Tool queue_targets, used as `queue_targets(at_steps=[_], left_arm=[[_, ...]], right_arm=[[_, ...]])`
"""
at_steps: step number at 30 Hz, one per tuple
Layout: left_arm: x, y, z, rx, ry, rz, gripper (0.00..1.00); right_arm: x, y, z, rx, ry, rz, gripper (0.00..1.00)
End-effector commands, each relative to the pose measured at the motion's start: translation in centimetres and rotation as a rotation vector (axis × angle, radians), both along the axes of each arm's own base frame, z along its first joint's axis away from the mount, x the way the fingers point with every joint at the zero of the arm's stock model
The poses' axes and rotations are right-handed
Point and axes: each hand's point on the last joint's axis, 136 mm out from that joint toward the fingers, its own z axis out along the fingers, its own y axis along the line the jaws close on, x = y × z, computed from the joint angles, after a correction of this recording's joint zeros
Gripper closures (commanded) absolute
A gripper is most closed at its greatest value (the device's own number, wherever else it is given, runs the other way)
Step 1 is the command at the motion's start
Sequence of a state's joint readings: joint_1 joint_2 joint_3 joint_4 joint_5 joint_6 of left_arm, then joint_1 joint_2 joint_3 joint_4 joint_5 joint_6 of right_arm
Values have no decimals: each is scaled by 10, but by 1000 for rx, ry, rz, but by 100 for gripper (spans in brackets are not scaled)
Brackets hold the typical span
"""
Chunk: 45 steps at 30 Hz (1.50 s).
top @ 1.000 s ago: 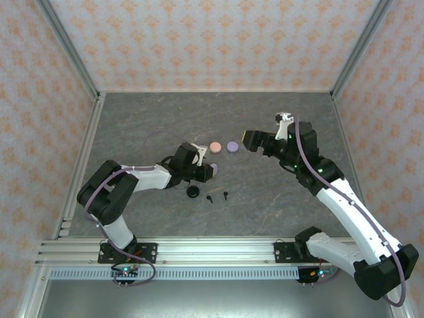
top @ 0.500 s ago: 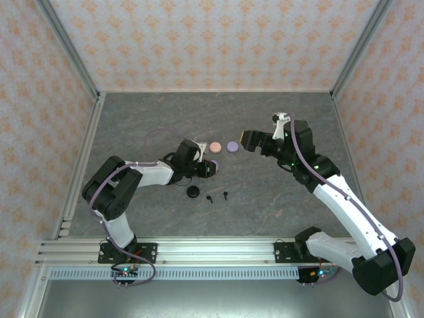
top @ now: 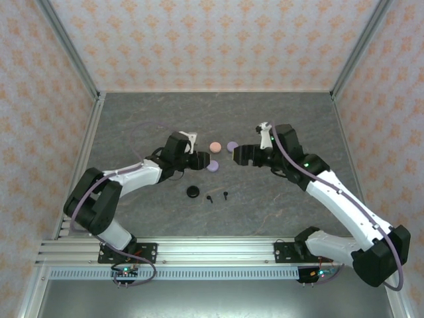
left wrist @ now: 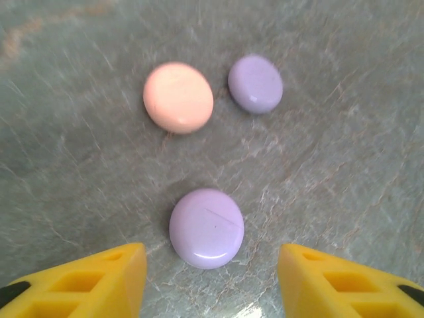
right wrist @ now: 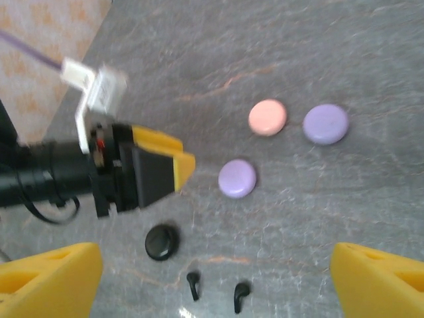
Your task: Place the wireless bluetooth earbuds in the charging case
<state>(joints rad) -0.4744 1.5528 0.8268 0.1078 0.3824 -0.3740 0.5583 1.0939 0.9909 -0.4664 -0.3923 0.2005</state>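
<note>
Two earbuds (right wrist: 193,286), black, stemmed and glossy, are seen lying loose on the grey veined surface (right wrist: 371,199), near one black case (right wrist: 161,242). Four smooth, round, pebble-shaped cases are counted: that one, one pink case (right wrist: 267,117) and two lilac cases (right wrist: 237,178). The left claw (top: 201,161) is spread, with a lilac case untouched just before it. The right claw (right wrist: 215,281) is spread wide, pinching nothing.
</note>
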Motion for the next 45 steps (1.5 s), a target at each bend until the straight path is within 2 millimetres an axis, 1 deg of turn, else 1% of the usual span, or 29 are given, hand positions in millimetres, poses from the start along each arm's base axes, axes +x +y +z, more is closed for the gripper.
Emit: queue_targets(at_steps=[1,3,5,8,11,16,22,24,28,31,35,41,45], left_arm=[[2,23,18,46,-52,54,43],[1,35,28,50,-80,91,39],[0,49,37,52,-98,137,35],[-1,76,42,47,-93,217,31],[-4,102,37,37,-61,294,29],[-12,137,23,-5,-11,389,26],[-24,174,9,-52,33,495,22],[-29,185,3,-66,50,527,18],[-37,202,-10,-95,95,572,16],[-41,208,-17,-115,116,589,16],[-42,209,-21,-125,125,595,16],[-41,210,-23,-130,132,598,16],[-40,209,-25,-135,141,600,16]], right_arm=[[-8,13,-7,-77,-3,66,11],[-13,27,-16,-111,16,113,11],[-18,41,-29,-161,40,157,12],[-21,60,-50,-242,77,205,13],[-23,83,-70,-312,105,261,16],[-34,133,-99,-391,121,437,18],[-44,191,-135,-371,185,609,25],[-44,205,-145,-368,194,640,27],[-45,228,-165,-361,222,689,28],[-45,235,-182,-388,242,716,29],[-47,235,-196,-430,268,739,30],[-53,217,-202,-498,281,758,32],[-57,206,-201,-523,284,762,32]])
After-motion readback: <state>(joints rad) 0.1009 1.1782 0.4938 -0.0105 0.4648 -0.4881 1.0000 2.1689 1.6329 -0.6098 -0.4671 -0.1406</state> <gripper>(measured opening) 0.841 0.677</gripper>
